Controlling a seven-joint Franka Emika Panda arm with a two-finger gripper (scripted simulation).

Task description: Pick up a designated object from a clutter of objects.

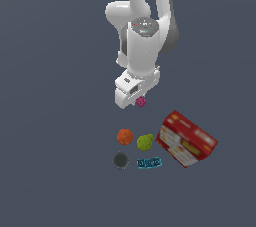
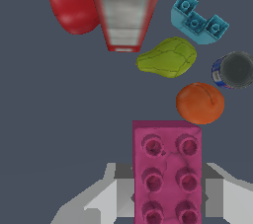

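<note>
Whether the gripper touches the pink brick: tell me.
Touching. In the wrist view the pink brick sits clamped in the gripper; the exterior view shows it lifted clear of the clutter.

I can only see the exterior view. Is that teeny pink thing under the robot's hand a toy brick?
Observer: Yes. In the wrist view the pink brick shows two rows of studs.
Operator: Is the robot holding it?
Observer: It looks so: the fingers sit against both long sides.
Operator: Is anything hiding behind the red box?
Observer: Yes, a round red thing lies right beside it, out of sight in your view.
</note>
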